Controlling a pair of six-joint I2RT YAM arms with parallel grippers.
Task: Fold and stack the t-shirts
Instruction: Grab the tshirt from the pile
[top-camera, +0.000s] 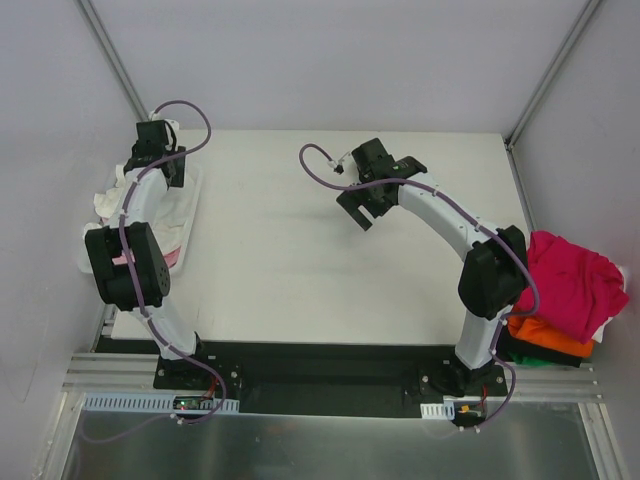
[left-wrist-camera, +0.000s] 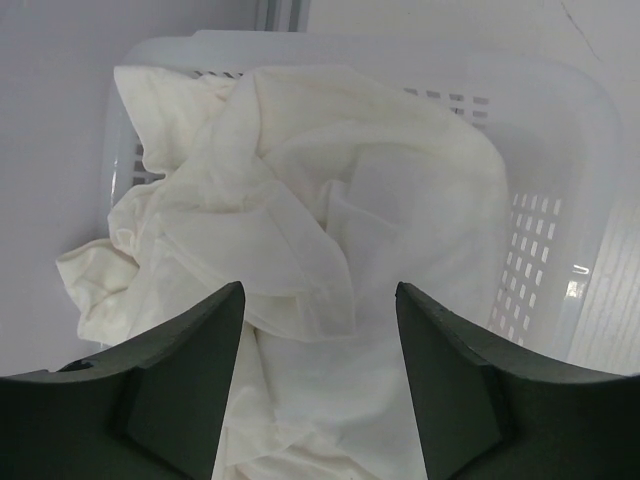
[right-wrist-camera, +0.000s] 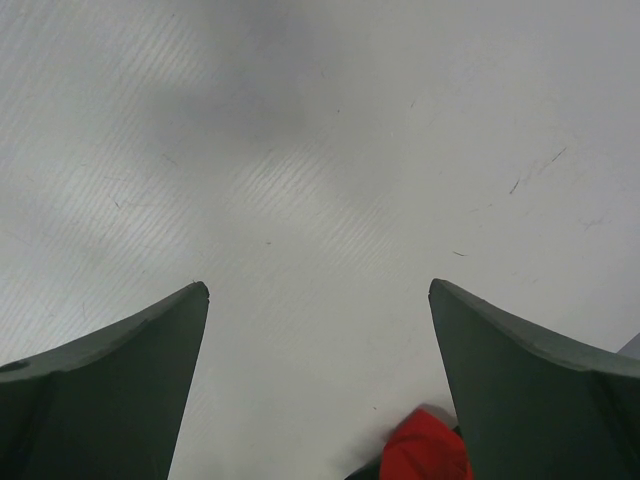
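White table (top-camera: 300, 260), grey walls around. Left gripper (left-wrist-camera: 318, 290): jaws apart, straddling crumpled white tee (left-wrist-camera: 330, 180), nothing pinched. Tee inside lattice basket (left-wrist-camera: 560, 110), top view left edge. Right gripper (right-wrist-camera: 318, 290): wide open, empty, over tabletop. Magenta tee (top-camera: 565, 280) atop orange tee (top-camera: 545, 335), lower right.

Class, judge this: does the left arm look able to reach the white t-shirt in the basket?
Probably yes: the left gripper hangs right over the white t-shirt, jaws apart, and nothing covers it in the open-topped basket.
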